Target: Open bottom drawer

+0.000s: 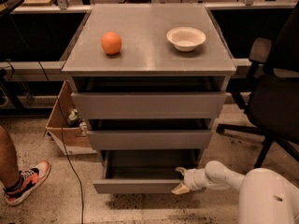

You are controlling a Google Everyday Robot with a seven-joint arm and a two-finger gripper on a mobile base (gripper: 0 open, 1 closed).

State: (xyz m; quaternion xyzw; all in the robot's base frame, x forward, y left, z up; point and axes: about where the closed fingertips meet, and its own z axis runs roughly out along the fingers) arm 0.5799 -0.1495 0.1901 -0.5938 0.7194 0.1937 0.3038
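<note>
The grey cabinet has three handle-less drawers. The bottom drawer, the one with the slimmest front, is pulled partly out, and its shallow dark tray shows behind the front panel. My gripper is at the right end of that front panel, on a white arm that comes in from the lower right. One finger sits above the panel's edge and one below it, wide open. The two upper drawers are pushed in.
An orange and a white bowl sit on the cabinet top. A black office chair stands at the right. A cardboard box and a cable are at the left, with a person's leg and shoe.
</note>
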